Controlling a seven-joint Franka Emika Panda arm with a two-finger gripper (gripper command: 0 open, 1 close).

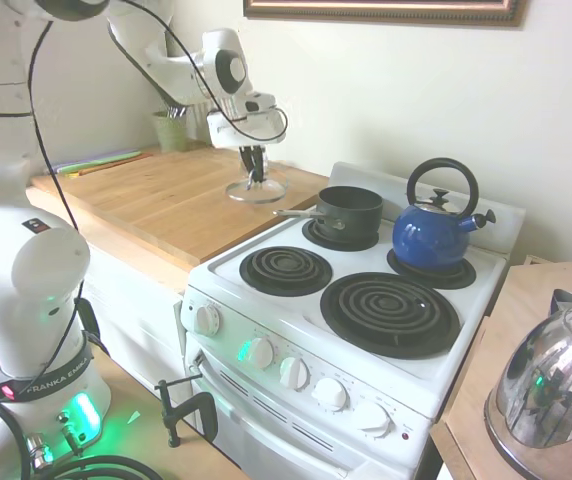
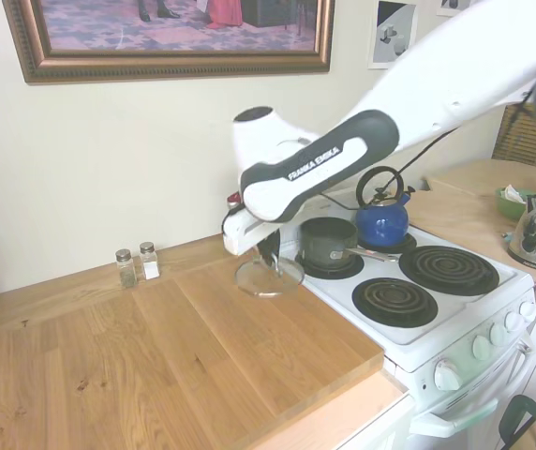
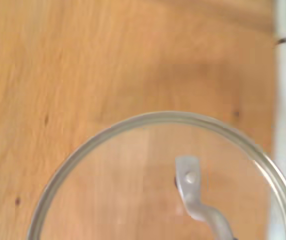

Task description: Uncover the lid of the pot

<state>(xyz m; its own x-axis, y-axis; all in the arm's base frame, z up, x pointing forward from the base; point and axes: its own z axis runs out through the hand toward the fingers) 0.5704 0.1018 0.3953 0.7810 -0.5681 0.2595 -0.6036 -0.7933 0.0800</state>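
A: Jaws (image 1: 255,172) pinched on the loop handle of the lid (image 1: 256,190), upper centre of the first exterior view, glass rim at or just above the wooden tabletop (image 1: 166,205). I can't tell if it touches.

B: And the pot (image 1: 349,211)?

A: Open on the back burner, right of the lid, beside the blue kettle (image 1: 436,228). Sensible spot: flat wood, clear of the burners.

B: Room?

A: Stove (image 2: 437,323) edge just beside the rim; plenty of bare board toward the salt shakers (image 2: 137,266) at left in the second exterior view.
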